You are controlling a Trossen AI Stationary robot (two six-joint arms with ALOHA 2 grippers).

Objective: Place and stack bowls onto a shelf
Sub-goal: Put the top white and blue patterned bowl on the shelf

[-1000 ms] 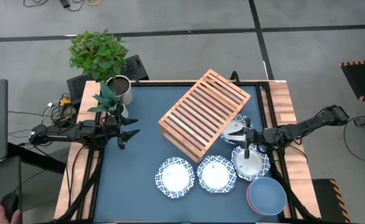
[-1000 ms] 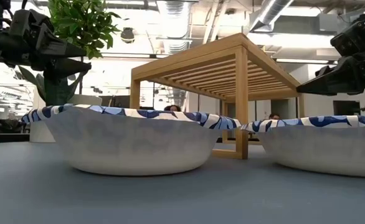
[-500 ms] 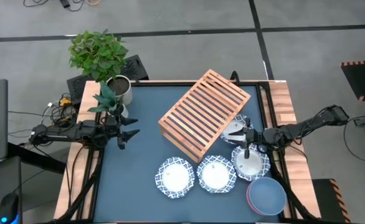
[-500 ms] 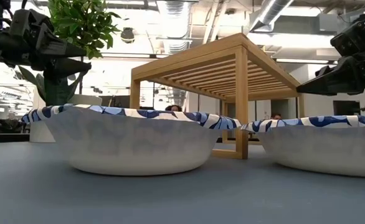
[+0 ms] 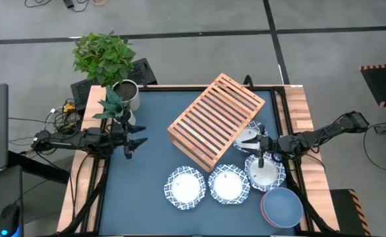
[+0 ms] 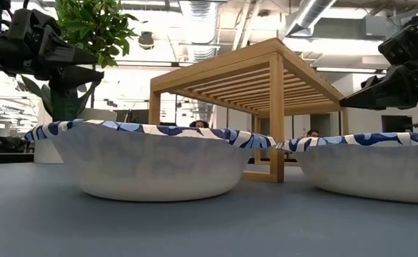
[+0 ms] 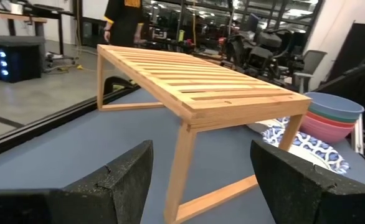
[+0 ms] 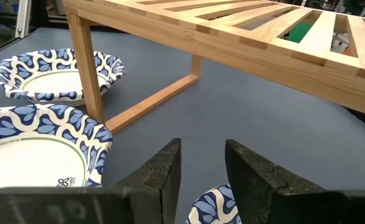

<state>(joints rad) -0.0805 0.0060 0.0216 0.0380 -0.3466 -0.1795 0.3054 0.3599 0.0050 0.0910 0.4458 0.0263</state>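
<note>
The shelf point(image 5: 216, 120) stands in the middle of the high view, empty on top. Its long axis runs diagonally from the lower left toward the upper right of that frame, and its slats run across that axis.

Four blue-and-white patterned bowls lie in a curving row below and to the right of the shelf: the first patterned bowl point(image 5: 185, 187) at lower centre, the second patterned bowl point(image 5: 228, 184) just right of it, the third patterned bowl point(image 5: 265, 170) farther right and slightly higher, and the fourth patterned bowl above the third. A stack of plain bowls point(image 5: 282, 207) sits at the lower right; a blue one is on top with a pink-red rim showing under it, and the left wrist view shows a green one between them.

The right gripper point(image 5: 259, 148) hovers over the third patterned bowl, fingers parted and holding nothing. The left gripper point(image 5: 137, 141) waits at the left of the table near a potted plant point(image 5: 107, 62), its jaws spread and empty.
</note>
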